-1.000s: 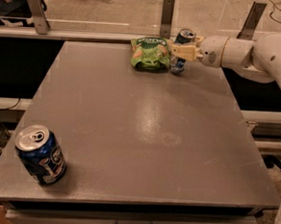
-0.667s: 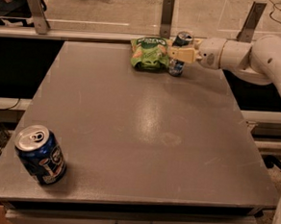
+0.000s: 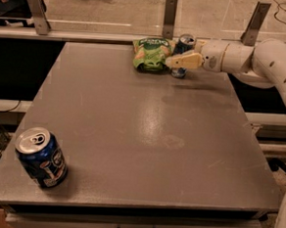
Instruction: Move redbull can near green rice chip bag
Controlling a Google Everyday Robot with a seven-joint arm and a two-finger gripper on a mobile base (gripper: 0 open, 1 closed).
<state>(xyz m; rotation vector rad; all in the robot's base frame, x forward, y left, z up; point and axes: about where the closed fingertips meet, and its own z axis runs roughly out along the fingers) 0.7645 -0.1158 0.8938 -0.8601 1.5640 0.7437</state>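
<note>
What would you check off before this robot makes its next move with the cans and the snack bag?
1. Claw open at the redbull can: ok, one finger crosses the can's front.
2. Redbull can upright: ok.
3. Redbull can near the green rice chip bag: ok, it stands just beside the bag at the table's far edge.
4. Can's base resting on the table: ok.
5. Can touching the bag: cannot tell.
6. Dark blue can out of the way: ok, it sits far off at the near left corner.
</note>
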